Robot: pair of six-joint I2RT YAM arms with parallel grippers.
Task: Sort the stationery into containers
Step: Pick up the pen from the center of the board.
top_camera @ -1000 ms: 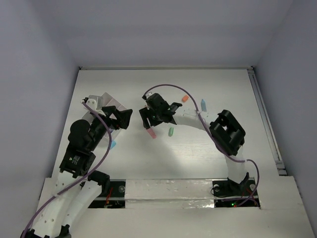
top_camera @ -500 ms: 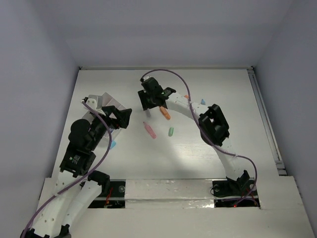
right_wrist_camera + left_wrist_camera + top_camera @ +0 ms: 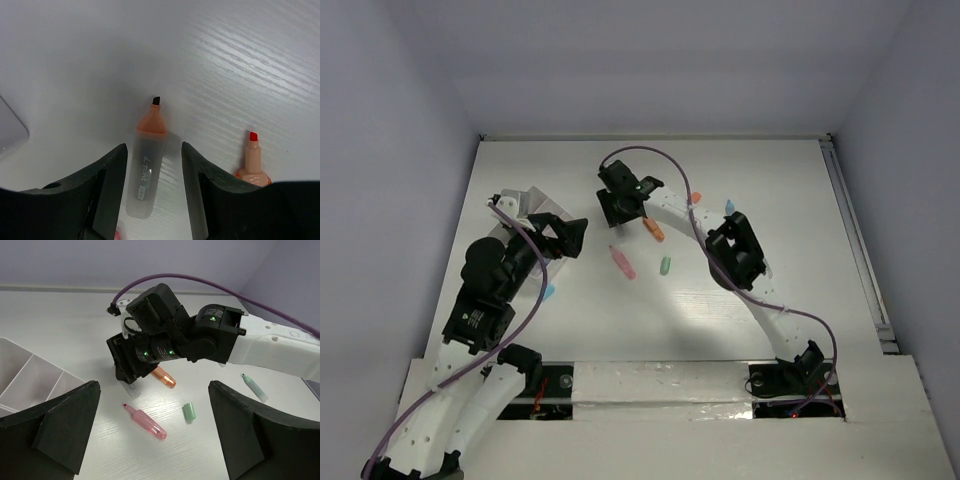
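Right claw (image 3: 152,162) astride marker (image 3: 145,182), arm (image 3: 676,214) stretched forward

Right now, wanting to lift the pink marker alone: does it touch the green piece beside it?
Apart. The left wrist view shows a strip of bare table between the pink marker and the green piece.

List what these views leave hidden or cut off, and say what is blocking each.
Right wrist view: orange marker, body cut off behind a finger.
Left wrist view: containers, cut by the left edge.
Top view: light blue item, mostly under the left arm.
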